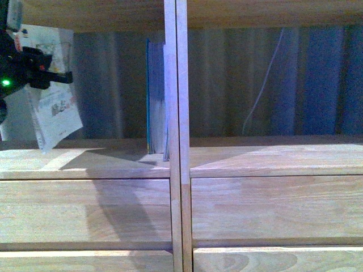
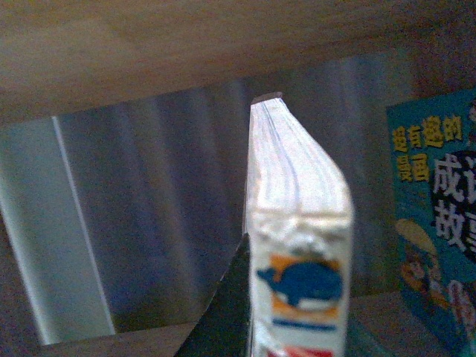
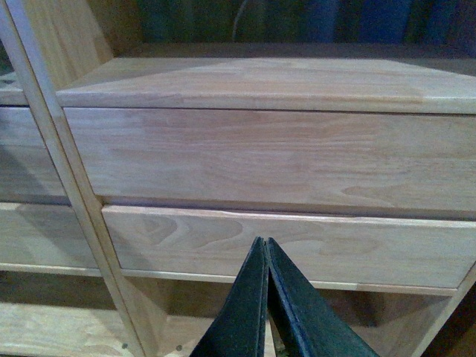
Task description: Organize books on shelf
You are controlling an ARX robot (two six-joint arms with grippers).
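My left gripper (image 1: 31, 71) is shut on the white softcover book (image 1: 54, 107) and holds it tilted in the air inside the shelf's left compartment, at the far left. In the left wrist view the book's page edge and whale-logo spine (image 2: 297, 245) run away from the camera, with one dark finger (image 2: 227, 312) against its side. A teal book (image 1: 154, 96) and a pale one (image 1: 165, 102) stand upright against the central divider (image 1: 176, 113). The teal cover also shows in the left wrist view (image 2: 439, 216). My right gripper (image 3: 266, 245) is shut and empty, facing the drawer fronts (image 3: 268, 156).
The shelf board (image 1: 85, 158) between the held book and the standing books is bare. The right compartment (image 1: 272, 150) holds only a white cable (image 1: 264, 85) hanging at the back. A board (image 1: 91, 11) roofs the compartment just above.
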